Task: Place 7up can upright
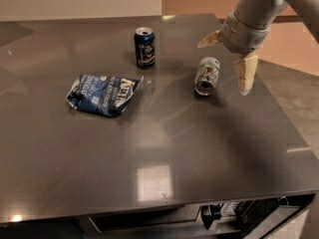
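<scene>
Gripper (222, 67) of mine hangs above the right part of the dark grey glossy tabletop (164, 153), on the end of my grey arm (259, 9) coming in from the top right. My jaws are spread wide and hold nothing. One beige finger (245, 73) points down just right of the can; the other sticks out to the left above it. Small whitish-silver 7up can (207, 75) with green and red markings lies on its side on the table, silver top toward the camera. Dark blue soda can (144, 47) stands upright further left and back. Crumpled blue snack bag (103, 93) lies flat left of centre, well apart from the 7up can.
</scene>
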